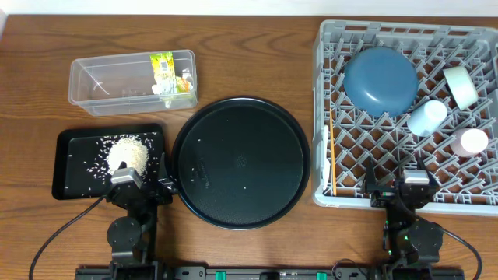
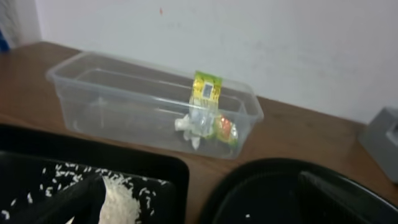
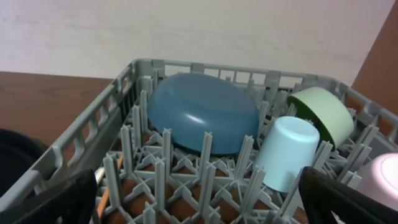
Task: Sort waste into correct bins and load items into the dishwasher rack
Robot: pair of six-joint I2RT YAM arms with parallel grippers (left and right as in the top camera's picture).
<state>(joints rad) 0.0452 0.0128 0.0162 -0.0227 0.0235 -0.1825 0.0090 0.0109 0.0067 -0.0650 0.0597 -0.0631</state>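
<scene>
Rice [image 1: 128,153] lies heaped in the shallow black tray [image 1: 70,183]. Yellow-green wrappers [image 1: 163,66] and a white scrap [image 2: 189,127] lie in the clear tub [image 1: 101,85]. The grey rack [image 1: 405,28] holds the blue bowl [image 1: 380,81], the pale green cup, the pale blue cup [image 1: 427,117], the whitish cup [image 1: 470,142] and the wooden stick [image 1: 332,155]. My left gripper [image 1: 144,187] is open and empty at the black tray's near right corner. My right gripper [image 1: 401,187] is open and empty over the rack's near edge.
The large round black tray [image 1: 241,162] sits between the black tray and the rack, with a few stray grains on it. A pale wall stands behind the table in both wrist views.
</scene>
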